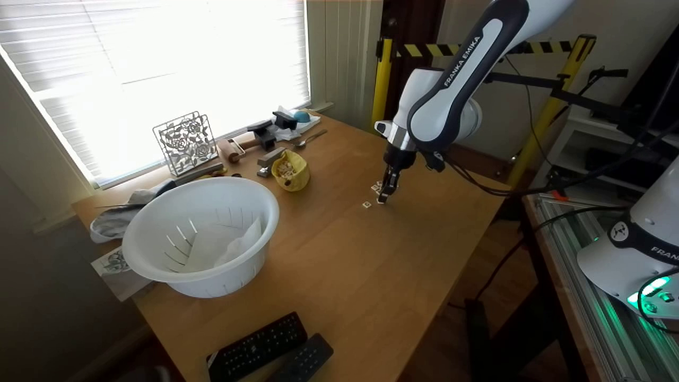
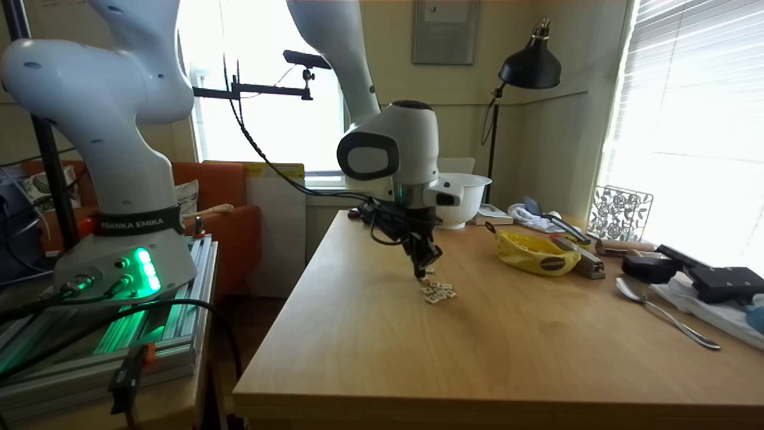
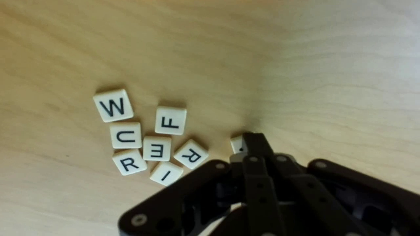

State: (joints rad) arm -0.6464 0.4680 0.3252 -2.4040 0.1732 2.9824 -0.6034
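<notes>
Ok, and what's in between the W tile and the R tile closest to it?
The U tile, its letter turned sideways, lies between the W tile and that R tile; the wrist view shows it.

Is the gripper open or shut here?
Shut: in the wrist view the gripper has its jaws together, partly hiding a letter tile; whether it touches that, I can't tell.

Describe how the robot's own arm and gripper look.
The smooth, rounded, jointed white arm has dark trim lettered FRANKA EMIKA. Its white base carries a black band with the same lettering and bright green lights. Exposed black cables run along the arm. The black gripper has slim fingers and hinged links dotted with pale round fasteners.
</notes>
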